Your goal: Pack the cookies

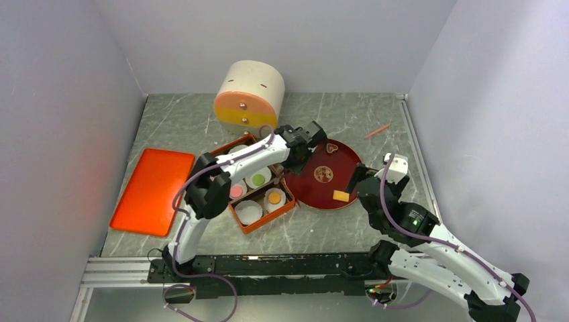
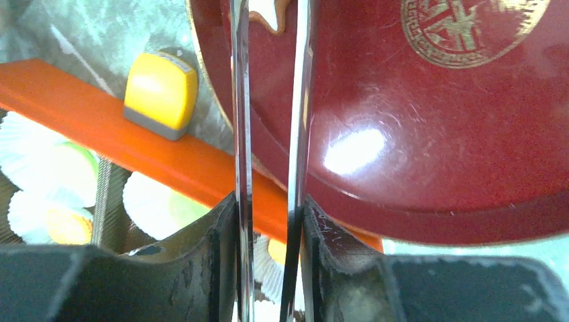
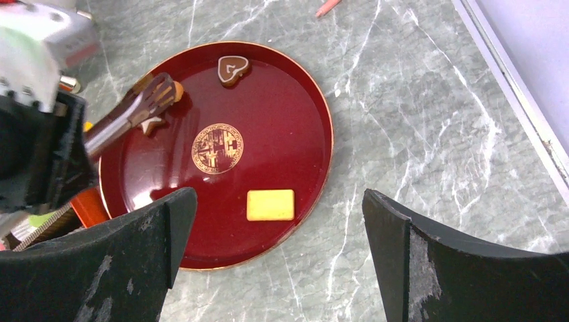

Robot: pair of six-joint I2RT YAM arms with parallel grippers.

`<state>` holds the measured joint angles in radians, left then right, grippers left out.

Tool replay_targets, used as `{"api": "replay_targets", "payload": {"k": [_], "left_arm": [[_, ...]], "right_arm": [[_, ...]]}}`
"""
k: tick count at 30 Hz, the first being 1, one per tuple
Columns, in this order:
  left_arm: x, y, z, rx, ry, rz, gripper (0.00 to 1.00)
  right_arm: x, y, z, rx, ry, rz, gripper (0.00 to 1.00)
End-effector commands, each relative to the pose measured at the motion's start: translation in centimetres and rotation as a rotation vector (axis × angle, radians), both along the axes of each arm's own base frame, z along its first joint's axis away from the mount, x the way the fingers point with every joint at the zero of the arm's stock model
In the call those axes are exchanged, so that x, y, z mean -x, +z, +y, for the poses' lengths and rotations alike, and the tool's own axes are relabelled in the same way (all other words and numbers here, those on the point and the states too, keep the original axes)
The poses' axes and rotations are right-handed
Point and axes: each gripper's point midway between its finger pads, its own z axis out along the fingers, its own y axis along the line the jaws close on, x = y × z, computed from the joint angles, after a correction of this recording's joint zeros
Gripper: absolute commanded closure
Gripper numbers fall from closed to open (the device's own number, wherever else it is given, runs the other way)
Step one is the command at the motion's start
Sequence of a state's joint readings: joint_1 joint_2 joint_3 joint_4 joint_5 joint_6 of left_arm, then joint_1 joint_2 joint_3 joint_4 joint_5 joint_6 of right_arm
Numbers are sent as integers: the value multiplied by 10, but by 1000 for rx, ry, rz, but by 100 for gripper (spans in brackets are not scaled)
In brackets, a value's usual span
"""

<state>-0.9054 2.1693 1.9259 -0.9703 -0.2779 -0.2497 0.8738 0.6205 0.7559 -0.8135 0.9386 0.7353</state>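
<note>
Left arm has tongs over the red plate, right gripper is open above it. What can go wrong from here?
1. The tongs in the left gripper sit by the star cookie. It lies flat on the glossy red plate, so it may skid instead of being pinched.
2. The right gripper hangs open over the yellow cookie on the same plate, so the arms may collide.

High rear overview, close wrist views share red plate (image 3: 282, 121)
</note>
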Motion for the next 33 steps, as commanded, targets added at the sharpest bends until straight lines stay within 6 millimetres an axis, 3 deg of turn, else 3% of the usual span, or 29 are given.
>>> {"api": "replay_targets", "payload": {"k": [1, 4, 9, 21, 33], "left_arm": [[7, 73, 1, 135, -4, -75, 67], [17, 86, 14, 140, 9, -78, 67], [39, 90, 47, 96, 53, -56, 67], [109, 108, 135, 48, 191, 8, 67], [178, 121, 189, 106, 217, 113, 68]], "right_arm": [[-5, 16, -1, -10, -10, -51, 0], [-6, 17, 1, -1, 4, -54, 0], [-10, 18, 8, 15, 31, -55, 0], [-23, 20, 28, 57, 114, -71, 0], [-38, 9, 62, 74, 226, -58, 0]]}}
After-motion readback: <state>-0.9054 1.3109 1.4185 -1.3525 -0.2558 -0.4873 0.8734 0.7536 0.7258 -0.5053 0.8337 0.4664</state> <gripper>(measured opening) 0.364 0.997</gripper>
